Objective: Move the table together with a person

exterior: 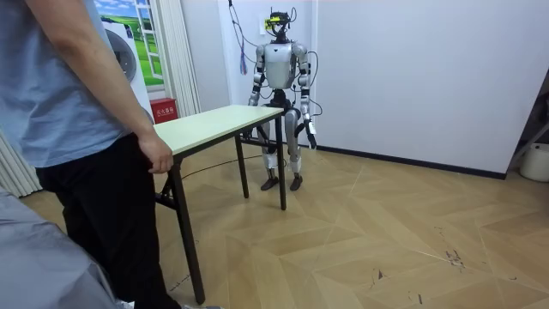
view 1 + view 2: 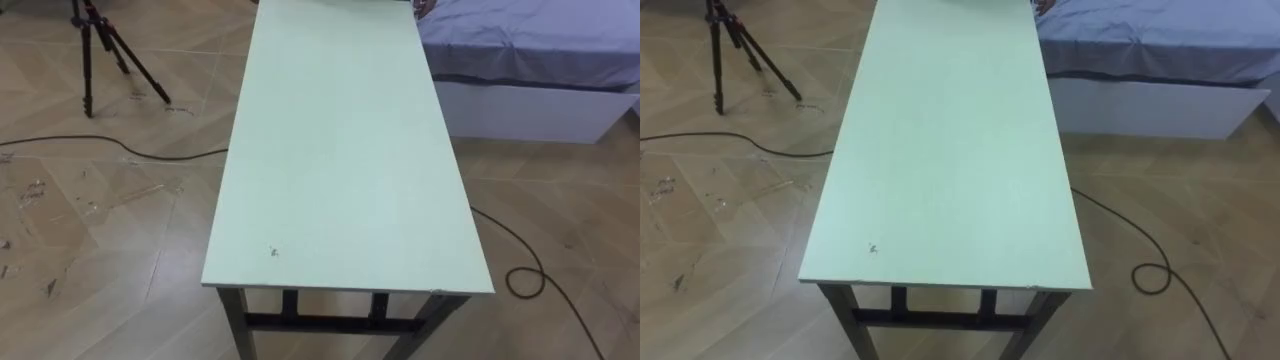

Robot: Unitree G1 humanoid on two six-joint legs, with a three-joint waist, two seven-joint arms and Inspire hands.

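Table (image 1: 214, 120), long, pale green on top with dark legs, stands on a wood-pattern floor (image 1: 386, 223), seen lengthwise from the room. Closest to the viewer, at the room view's left, a person (image 1: 69, 103) in a light blue shirt and dark trousers stands at the table's near end, one hand (image 1: 157, 157) curled over its edge. At the far end the robot stands upright on both feet, facing down the length of the table toward the person. Its right robot hand (image 1: 255, 98) hangs at the room view's left, near the table's far corner; whether it touches the table cannot be told, nor how its fingers are set. Its left robot hand (image 1: 310, 136) hangs low beside its thigh, apart from the table, and its fingers are too small to read. Behind the robot is a plain white wall (image 1: 412, 77). Looking down from the robot's head, the table's end lies just ahead with its top bare. Further along, a black tripod (image 2: 110, 50) stands on the floor to the left. A bed (image 2: 530, 60) with a blue-purple sheet lies to the right, close to the table's far corner. A dark cable (image 2: 100, 145) trails across the floor.
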